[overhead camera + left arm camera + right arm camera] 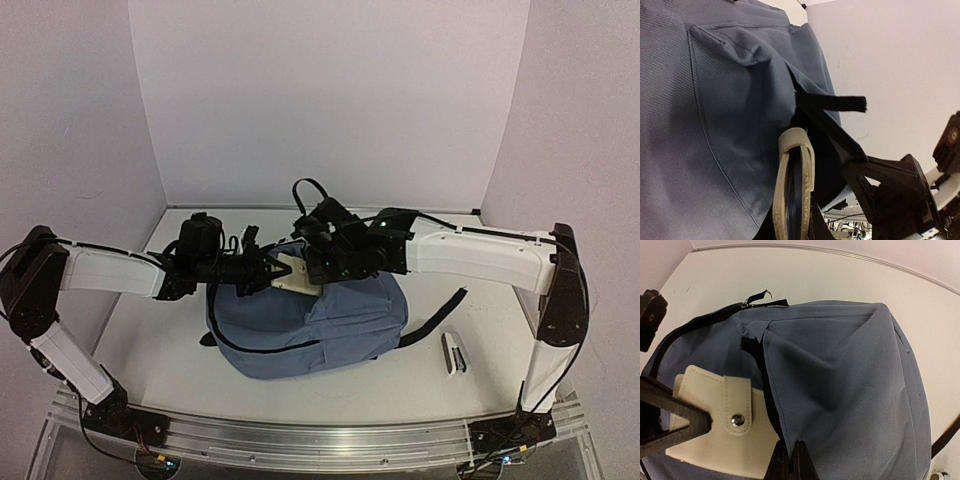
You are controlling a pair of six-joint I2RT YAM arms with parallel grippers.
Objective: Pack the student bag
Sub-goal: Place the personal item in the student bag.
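Slate-blue student bag (300, 340) — cream case (297, 272)

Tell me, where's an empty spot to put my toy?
The bare table between the left arm and the student bag is free. So is the front strip between the bag and the small stapler-like thing. The middle is crowded: the right arm meets the left over the bag's top, and a black strap trails right.
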